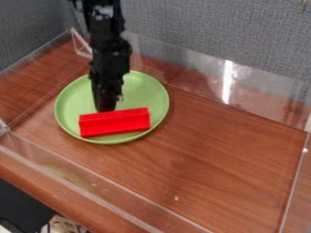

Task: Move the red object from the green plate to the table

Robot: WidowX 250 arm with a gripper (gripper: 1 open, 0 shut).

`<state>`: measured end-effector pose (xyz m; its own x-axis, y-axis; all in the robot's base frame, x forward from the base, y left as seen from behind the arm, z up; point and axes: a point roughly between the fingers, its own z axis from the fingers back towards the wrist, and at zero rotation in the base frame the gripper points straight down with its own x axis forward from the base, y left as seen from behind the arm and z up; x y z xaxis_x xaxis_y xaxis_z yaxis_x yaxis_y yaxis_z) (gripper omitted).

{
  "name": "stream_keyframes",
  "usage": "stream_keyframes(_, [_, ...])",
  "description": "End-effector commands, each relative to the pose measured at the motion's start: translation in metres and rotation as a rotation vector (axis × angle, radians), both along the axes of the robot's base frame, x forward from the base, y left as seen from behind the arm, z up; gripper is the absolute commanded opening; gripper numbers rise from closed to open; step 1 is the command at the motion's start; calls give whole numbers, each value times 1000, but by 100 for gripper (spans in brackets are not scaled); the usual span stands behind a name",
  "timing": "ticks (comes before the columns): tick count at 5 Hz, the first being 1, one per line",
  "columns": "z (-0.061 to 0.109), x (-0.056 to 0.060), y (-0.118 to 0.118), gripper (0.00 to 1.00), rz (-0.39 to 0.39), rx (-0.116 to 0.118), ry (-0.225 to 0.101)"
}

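Hovering with its jaws together just behind the small bright red rectangular block (115, 122) on the round lime-green plate (73, 98), the black gripper (107, 105) needs to part its jaws, straddle the block's narrow width and close squarely before lifting it toward the glossy reddish-brown wood-grain table (219, 164).

Lighting: even, moderately bright, soft — no hard shadows. Glare: pale sheen on the glossy table (206, 155); white streaks on the clear acrylic walls (225, 77), strongest at the rear right. Sharpness: low resolution, generally soft; the dark arm (107, 45) lacks detail. Edge distortion — none apparent.
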<state>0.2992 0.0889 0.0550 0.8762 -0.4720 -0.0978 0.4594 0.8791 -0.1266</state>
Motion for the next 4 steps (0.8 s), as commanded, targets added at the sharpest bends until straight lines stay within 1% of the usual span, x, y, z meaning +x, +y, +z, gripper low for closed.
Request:
stream_keyframes(1, [59,-3,-2,0,12,49,-112])
stream_keyframes(2, [57,-16,-10,100,-3,40,-98])
stream_keyframes(3, [33,-18,-14,100,-38,13,-72])
stream_keyframes(4, [10,-18,-19,100,-66,2,-39])
